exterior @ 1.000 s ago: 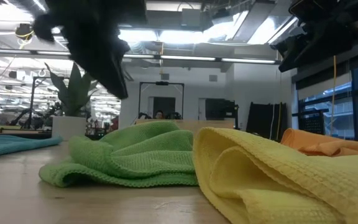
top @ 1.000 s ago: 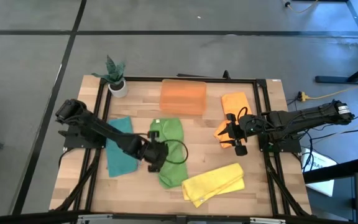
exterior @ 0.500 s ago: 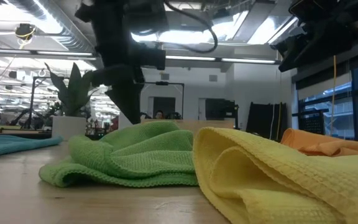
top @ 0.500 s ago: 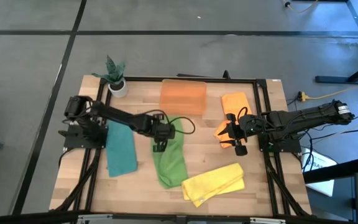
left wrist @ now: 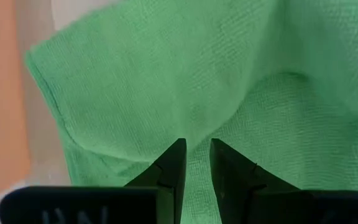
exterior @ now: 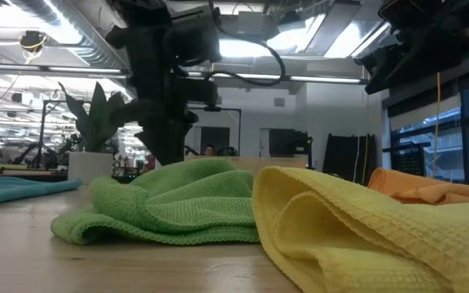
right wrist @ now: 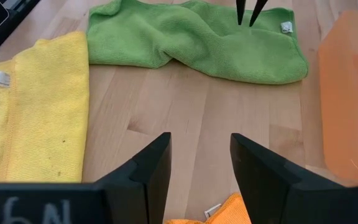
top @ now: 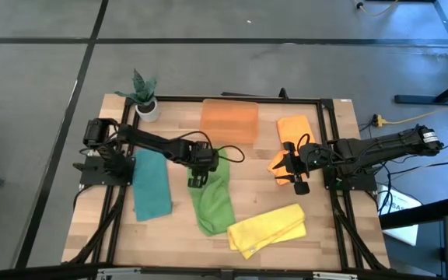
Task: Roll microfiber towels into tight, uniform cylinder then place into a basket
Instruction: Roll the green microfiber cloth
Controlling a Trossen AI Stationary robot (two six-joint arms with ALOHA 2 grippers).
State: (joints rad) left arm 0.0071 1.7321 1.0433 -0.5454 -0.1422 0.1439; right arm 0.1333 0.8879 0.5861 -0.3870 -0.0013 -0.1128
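Left gripper (top: 196,180) over far end of green towel (top: 213,198) mid worktop (top: 173,237), fingers w/ small gap, nothing pinched. Right gripper (top: 293,178) hovering open by orange towel (top: 295,128), empty. Basket (top: 229,121) at back edge. Teal towel (top: 151,183) left, yellow towel (top: 267,229) front right.

Basket (top: 229,120) lies behind the towels (top: 212,198), plant (top: 144,93) at its left.
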